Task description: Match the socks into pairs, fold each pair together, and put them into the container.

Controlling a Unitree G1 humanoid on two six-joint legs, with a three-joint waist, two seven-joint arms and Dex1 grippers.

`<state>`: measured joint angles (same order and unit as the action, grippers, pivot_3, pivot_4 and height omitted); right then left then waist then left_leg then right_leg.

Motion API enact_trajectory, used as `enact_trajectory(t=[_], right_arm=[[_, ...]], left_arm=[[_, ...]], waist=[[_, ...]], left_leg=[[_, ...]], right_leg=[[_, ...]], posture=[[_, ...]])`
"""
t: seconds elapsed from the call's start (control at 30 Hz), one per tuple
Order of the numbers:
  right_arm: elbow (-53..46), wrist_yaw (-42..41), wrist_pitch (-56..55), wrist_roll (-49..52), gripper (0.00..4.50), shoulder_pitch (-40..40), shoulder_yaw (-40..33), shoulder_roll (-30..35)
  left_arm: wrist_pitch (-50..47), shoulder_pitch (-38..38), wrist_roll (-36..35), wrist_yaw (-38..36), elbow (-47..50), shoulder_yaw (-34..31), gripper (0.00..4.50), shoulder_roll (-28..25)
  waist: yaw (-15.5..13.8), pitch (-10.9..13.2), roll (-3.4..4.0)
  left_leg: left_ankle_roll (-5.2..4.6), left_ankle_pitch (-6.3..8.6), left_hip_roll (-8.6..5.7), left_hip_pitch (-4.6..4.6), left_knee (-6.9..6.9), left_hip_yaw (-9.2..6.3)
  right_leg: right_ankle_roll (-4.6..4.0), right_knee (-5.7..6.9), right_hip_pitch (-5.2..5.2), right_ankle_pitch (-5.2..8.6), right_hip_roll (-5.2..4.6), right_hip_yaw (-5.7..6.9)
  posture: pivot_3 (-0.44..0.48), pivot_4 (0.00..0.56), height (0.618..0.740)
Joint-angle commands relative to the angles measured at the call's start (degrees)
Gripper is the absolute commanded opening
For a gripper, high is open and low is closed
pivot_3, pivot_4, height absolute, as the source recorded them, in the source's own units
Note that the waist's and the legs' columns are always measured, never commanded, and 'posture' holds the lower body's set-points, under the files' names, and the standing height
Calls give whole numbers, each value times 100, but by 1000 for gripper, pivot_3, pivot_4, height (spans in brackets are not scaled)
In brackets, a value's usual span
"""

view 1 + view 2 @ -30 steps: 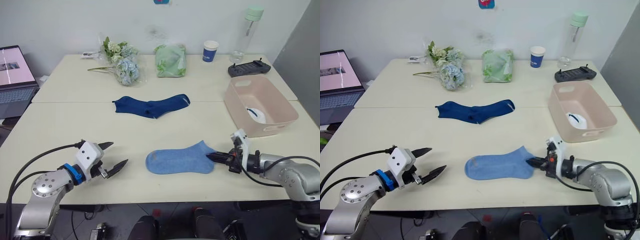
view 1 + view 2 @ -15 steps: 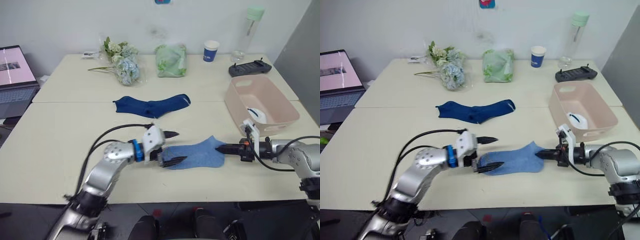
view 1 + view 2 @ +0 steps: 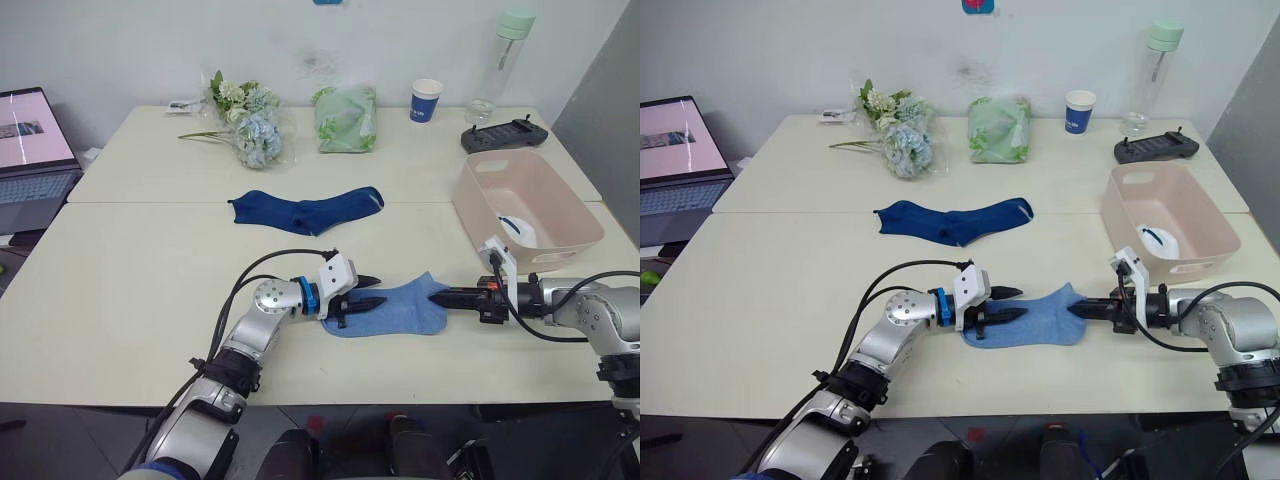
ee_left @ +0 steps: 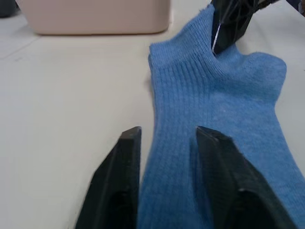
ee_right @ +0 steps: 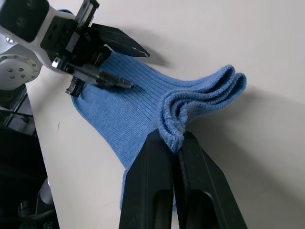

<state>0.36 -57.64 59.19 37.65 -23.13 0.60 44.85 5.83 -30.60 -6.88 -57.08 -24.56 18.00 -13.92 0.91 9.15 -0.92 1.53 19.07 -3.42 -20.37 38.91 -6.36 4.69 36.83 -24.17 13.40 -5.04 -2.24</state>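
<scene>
Both tools work on the light blue pair (image 3: 392,306), our chosen landmark, which lies flat on the cream surface (image 3: 130,270). Our right tool (image 3: 446,296) has its two black fingers pinched tight on the doubled cuff edge, where we see ribbed knit bunched into soft layered folds; that forearm lies low and level, reaching in from the side nearest the pink container (image 3: 528,208). Our left tool (image 3: 369,289) is open, its tapered black fingers spread a little over the opposite end of the sock, one fingertip (image 4: 127,143) beside the fabric's edge and the other above the knit; the arm bends at the elbow and comes in nearly level. Beyond the blue pair, farther from us, two dark navy socks (image 3: 304,211) lie overlapped in a shallow curve. Inside the smooth, round-cornered container rests a folded white pair (image 3: 516,229).
</scene>
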Motion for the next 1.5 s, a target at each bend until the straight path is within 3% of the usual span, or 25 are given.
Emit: enact_trajectory(t=[0.03,0.1,0.47,0.57,0.77,0.9,1.03,1.27,1.5], right_arm=[[-36,-113,-98,28,0,3,-150,60],[-21,-130,-119,7,0,-1,-139,62],[158,-155,-205,-39,0,-102,-172,-4],[-75,-129,322,557,0,-290,-489,-205],[-446,688,1519,2072,0,-878,-1313,-1364],[-443,1285,1617,2192,0,-908,-1334,-2055],[-455,1288,1444,1996,0,-749,-1048,-2148],[-418,948,1088,1676,0,-718,-487,-1997],[-313,812,773,1343,0,-809,85,-2194]], left_arm=[[68,-81,-74,-153,91,-91,461,-6],[87,-89,-65,-210,96,-85,27,5],[-124,46,431,-633,136,373,27,-245],[-349,8,761,-609,-10,562,27,-365],[-272,8,801,-519,-84,546,27,-359],[-306,62,722,-494,24,500,27,-361],[-1026,364,219,-560,994,157,27,-551],[-3334,1111,-1237,-642,3948,-999,27,-1889],[-4256,2006,-1963,-299,5156,-2183,27,-2824]], waist=[[2,0,0],[1,0,0],[6,0,0],[10,0,1],[30,-6,1],[18,-8,0],[35,-8,1],[149,-4,8],[121,-3,9]], left_leg=[[0,0,0,0,0,0],[0,0,0,-2,0,-2],[0,0,0,-2,0,-1],[0,0,0,0,0,-2],[-1,0,5,12,-1,-9],[-1,0,8,0,0,-17],[-1,0,6,-1,0,-16],[-3,1,18,-7,-7,-17],[-2,1,17,-8,-7,-13]], right_leg=[[0,0,0,0,0,0],[0,0,-1,0,0,1],[0,0,0,0,1,2],[0,0,1,0,1,2],[0,5,10,0,3,1],[0,3,1,0,-2,2],[1,4,-2,-1,-3,1],[0,19,-22,-1,11,-1],[0,8,-19,0,7,-4]], posture=[[0,150,740],[0,150,740],[0,150,740],[0,150,740],[0,150,740],[0,150,740],[0,150,740],[0,150,740],[0,150,740]])
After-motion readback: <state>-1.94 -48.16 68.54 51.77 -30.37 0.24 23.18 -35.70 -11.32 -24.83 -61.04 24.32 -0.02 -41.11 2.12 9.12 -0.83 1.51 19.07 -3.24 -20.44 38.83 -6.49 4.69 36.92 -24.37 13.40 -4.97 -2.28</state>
